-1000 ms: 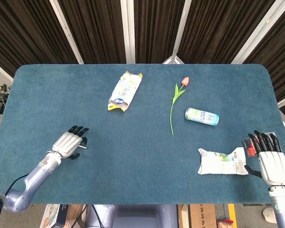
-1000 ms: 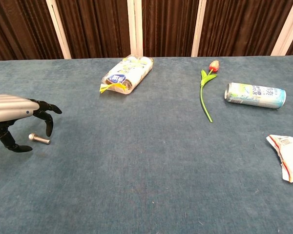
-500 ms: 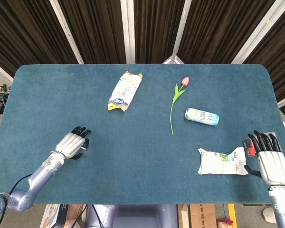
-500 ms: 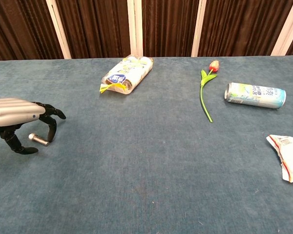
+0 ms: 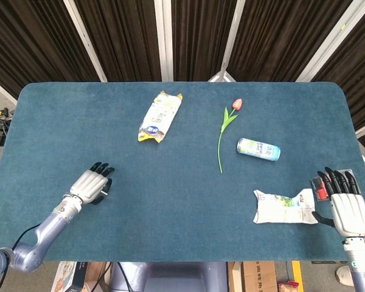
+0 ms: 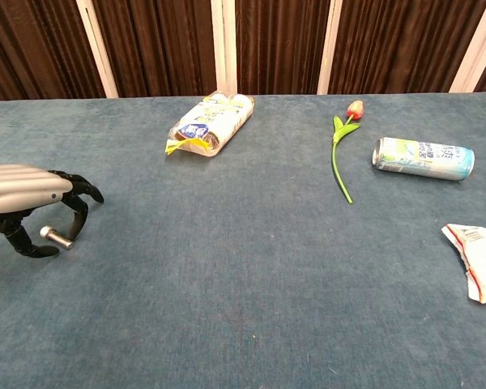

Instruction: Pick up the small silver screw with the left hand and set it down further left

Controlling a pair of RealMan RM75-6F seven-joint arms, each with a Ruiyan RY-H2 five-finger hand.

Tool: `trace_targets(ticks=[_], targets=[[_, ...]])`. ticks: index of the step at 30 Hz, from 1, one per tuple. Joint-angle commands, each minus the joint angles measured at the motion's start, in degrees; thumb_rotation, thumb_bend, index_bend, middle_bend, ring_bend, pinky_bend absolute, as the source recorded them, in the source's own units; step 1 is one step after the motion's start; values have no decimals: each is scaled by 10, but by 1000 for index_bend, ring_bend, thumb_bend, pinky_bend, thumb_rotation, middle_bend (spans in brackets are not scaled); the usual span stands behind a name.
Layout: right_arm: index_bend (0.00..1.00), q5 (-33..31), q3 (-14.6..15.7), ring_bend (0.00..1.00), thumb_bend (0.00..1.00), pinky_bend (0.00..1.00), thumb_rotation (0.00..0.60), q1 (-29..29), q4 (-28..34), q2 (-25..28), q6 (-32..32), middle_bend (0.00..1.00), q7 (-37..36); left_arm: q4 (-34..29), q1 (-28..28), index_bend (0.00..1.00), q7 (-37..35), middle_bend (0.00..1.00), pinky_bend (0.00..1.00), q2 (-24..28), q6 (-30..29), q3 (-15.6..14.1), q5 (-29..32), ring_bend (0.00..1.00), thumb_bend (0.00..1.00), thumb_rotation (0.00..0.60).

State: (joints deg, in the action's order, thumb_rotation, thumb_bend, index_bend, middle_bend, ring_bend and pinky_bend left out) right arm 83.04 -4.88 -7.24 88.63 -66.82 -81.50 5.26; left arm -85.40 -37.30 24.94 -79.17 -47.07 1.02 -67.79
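The small silver screw (image 6: pixel 55 237) sits at the far left of the chest view, about mid-height, right under the left hand (image 6: pixel 28 204). The hand's silver back arches over it, with dark fingers (image 6: pixel 79 212) curling down on the screw's right side and the thumb (image 6: pixel 24 243) coming in from the lower left. Looks like the fingertips are closing around it, but I honestly can't tell if it's really pinched or just caged, or whether it's off the desk (image 6: pixel 251 275) at all.

The screw lies flat-ish, long axis running left to right with a slight tilt: the round head faces left and a bit up in the frame, the shank runs toward the lower right and ends in front of a finger.

In the head view the left hand (image 5: pixel 90 185) is in the lower left part of the frame, and only a tiny silver bit of the screw (image 5: pixel 103 193) peeks out at its right edge.

The right hand (image 5: pixel 345 204) is way over at the lower right, hovering palm-down with fingers straight and slightly spread, holding nothing, next to a crumpled white wrapper (image 5: pixel 285 207).
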Motion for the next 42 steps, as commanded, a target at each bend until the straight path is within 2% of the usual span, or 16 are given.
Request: trace_targets(ticks=[1,22,42], targets=[[127,-1,0,94,105,3,600,-1,-1,0,1,96,0,1,-1,531,3,105,0,-1,-1,-1,2,0,479,600],[127,-1,0,94,104,4,600,-1,1,0,3,96,-5,4,-5,505,9,105,0,-14,-13,-9,-3,0,479,600],[127,-4,1,94,104,3,600,-3,0,0,9,96,-7,-3,-8,542,26,111,0,-12,-20,-13,8,0,511,600]])
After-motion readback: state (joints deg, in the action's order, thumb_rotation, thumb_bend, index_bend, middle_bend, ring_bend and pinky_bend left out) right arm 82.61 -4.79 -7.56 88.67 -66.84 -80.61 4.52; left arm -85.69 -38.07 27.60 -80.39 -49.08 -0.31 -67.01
